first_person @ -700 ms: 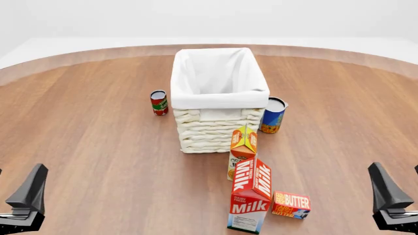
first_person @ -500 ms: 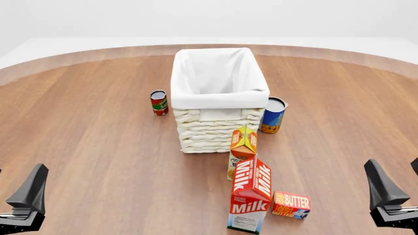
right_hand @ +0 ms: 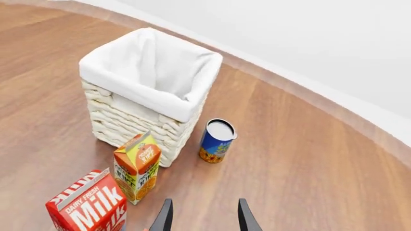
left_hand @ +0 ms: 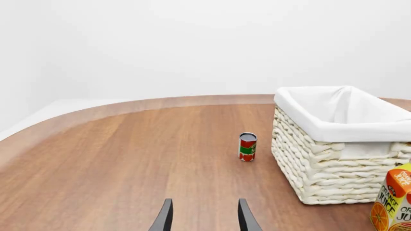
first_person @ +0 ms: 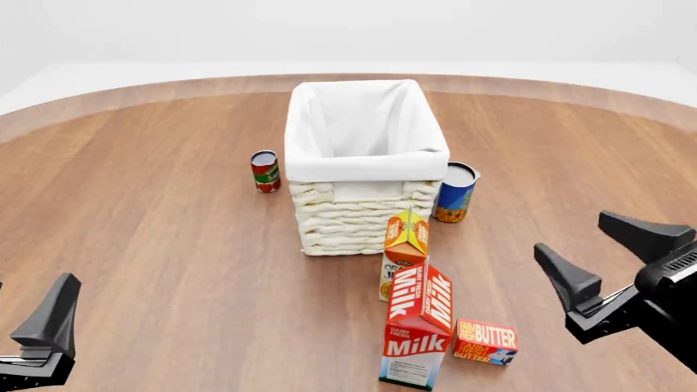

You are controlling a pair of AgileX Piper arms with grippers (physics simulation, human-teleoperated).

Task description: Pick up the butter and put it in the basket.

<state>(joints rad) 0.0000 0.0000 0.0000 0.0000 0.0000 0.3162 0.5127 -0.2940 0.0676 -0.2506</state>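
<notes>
The butter (first_person: 486, 341) is a small flat red-orange box lying on the table near the front, just right of the milk carton (first_person: 417, 336). It shows only as a sliver at the bottom edge of the right wrist view. The cream wicker basket (first_person: 370, 167) with white lining stands mid-table; its rim also shows in the wrist views (left_hand: 340, 129) (right_hand: 138, 86). My right gripper (first_person: 570, 231) hovers open and empty to the right of the butter and a little farther back, turned inward toward the cartons (right_hand: 205, 202). My left gripper (first_person: 33, 286) stays open at the front left corner, far from the butter (left_hand: 205, 201).
An orange juice carton (first_person: 406, 250) stands between the milk and the basket. A blue can (first_person: 455, 192) sits at the basket's right side, a red can (first_person: 264, 171) at its left. The milk carton (right_hand: 90, 204) and juice carton (right_hand: 136, 166) stand to the left of my right gripper.
My right gripper has swung left and forward from the front right corner, turning inward toward the cartons. The left arm and all objects have stayed still.
</notes>
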